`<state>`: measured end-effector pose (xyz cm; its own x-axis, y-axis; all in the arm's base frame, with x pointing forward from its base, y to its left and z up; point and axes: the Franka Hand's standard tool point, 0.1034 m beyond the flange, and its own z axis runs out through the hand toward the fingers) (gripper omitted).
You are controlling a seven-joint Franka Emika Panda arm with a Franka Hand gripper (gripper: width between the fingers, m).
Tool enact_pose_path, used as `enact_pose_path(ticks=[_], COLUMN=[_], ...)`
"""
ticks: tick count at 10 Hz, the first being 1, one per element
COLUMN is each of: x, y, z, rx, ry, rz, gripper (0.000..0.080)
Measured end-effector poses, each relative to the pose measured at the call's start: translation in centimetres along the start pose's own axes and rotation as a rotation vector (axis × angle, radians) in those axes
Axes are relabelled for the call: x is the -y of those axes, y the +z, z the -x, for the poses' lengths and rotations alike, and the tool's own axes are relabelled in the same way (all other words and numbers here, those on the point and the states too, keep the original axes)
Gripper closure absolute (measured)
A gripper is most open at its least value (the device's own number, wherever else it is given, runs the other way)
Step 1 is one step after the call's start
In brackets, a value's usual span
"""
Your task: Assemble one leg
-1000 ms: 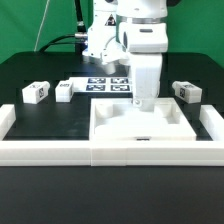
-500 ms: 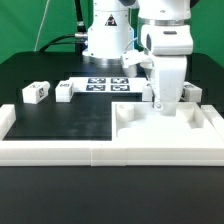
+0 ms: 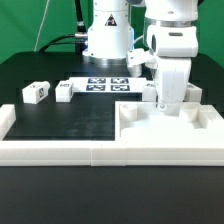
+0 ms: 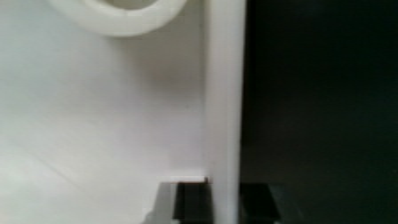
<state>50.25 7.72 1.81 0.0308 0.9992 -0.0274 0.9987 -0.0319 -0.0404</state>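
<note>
My gripper point(image 3: 170, 108) is shut on the raised edge of the large flat white panel point(image 3: 195, 128), which lies against the border rails at the exterior view's right. In the wrist view the two dark fingers point(image 4: 192, 205) straddle the panel's white edge point(image 4: 224, 100); the gripper's middle point(image 4: 224, 192) lies on that edge. A round socket point(image 4: 121, 15) shows on the panel. Two legs point(image 3: 35, 92) point(image 3: 64, 91) lie at the exterior view's left. Another leg point(image 3: 190, 92) lies at the right behind the arm, and one point(image 3: 148, 96) is partly hidden by the gripper.
The marker board point(image 3: 108, 85) lies behind the middle of the black table. Long white border rails point(image 3: 60, 152) run along the front, with a side rail point(image 3: 6, 118) at the left. The robot's base point(image 3: 105, 40) stands at the back.
The gripper has slid the large panel to the exterior view's right, from the front middle into the right corner. Between half a second ago and now it moved only slightly.
</note>
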Motion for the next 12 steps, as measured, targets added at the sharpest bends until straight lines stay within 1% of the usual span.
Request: enact_pose_path(ticks=[1,2,3,4,5,12], x=[0.0,0.0,0.0,0.0,0.0,0.02], y=[0.0,0.0,0.0,0.0,0.0,-0.07], z=[0.0,0.01,0.01,0.01,0.02,-0.01], rx=[0.0,0.0,0.0,0.0,0.0,0.0], ry=[0.0,0.0,0.0,0.0,0.0,0.005], rz=[0.0,0.0,0.0,0.0,0.0,0.0], gripper=[0.0553,0.0415,0.0232,0.0232,0.0164,0.0151])
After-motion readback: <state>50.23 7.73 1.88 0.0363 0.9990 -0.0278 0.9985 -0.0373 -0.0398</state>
